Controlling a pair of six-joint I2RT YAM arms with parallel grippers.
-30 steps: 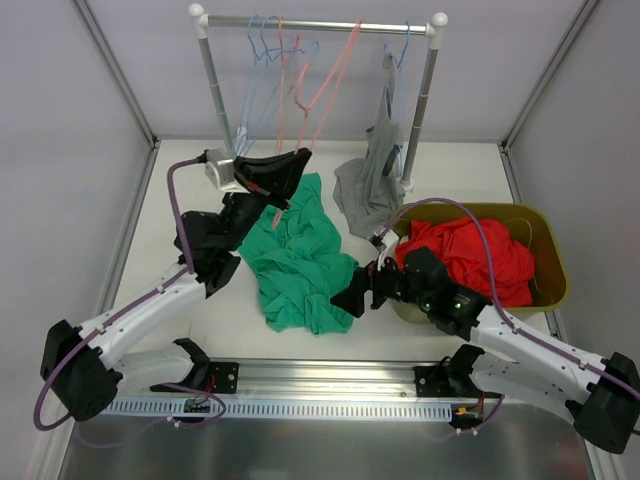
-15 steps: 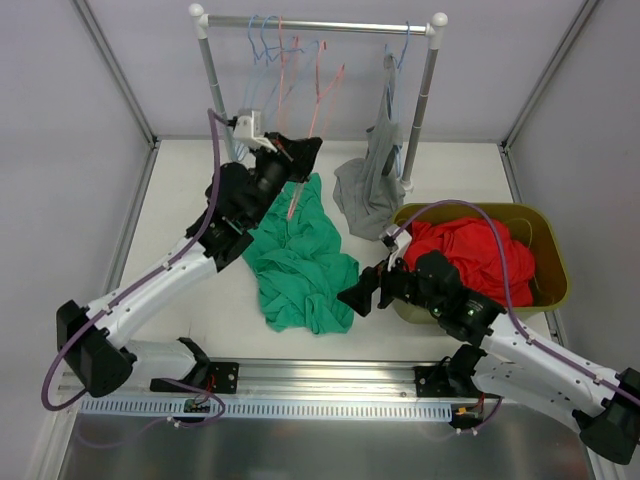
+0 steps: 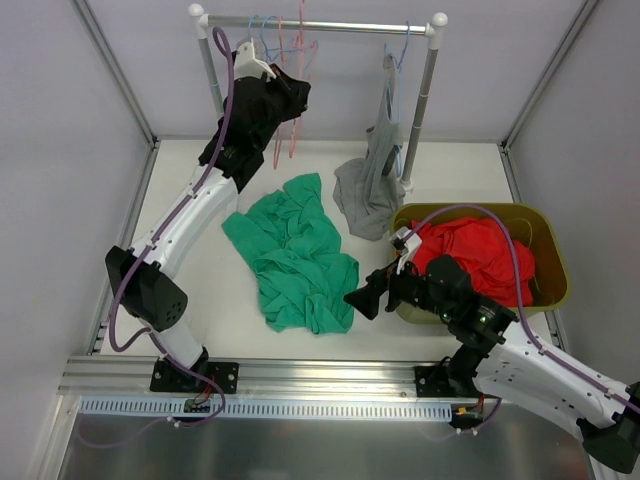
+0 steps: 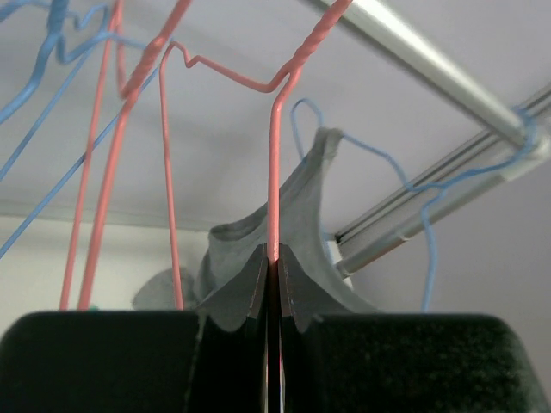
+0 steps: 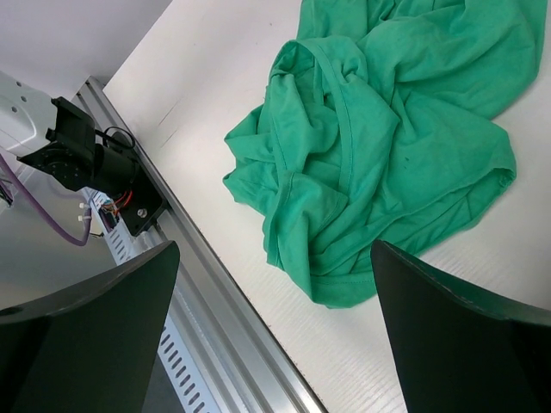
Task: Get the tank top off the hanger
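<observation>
A green tank top (image 3: 295, 255) lies crumpled on the white table, off any hanger; it also shows in the right wrist view (image 5: 379, 138). My left gripper (image 3: 293, 90) is raised by the rack rail (image 3: 320, 25) and shut on a bare pink wire hanger (image 3: 298, 55); in the left wrist view the gripper (image 4: 271, 254) pinches the hanger's wire (image 4: 274, 155). A grey tank top (image 3: 372, 180) hangs on a blue hanger (image 3: 396, 55) at the rail's right end. My right gripper (image 3: 362, 302) is open and empty, above the green top's near right edge (image 5: 274, 249).
An olive bin (image 3: 552, 250) holding red cloth (image 3: 470, 255) stands at the right. Other blue and pink bare hangers (image 3: 265, 45) hang on the rail's left half. The rack's posts (image 3: 418, 110) stand at the back. A metal rail (image 5: 215, 292) runs along the near table edge.
My left arm has moved the pink hanger from high above the green tank top across to the rack rail. The green top stays on the table. My right gripper has shifted slightly.
</observation>
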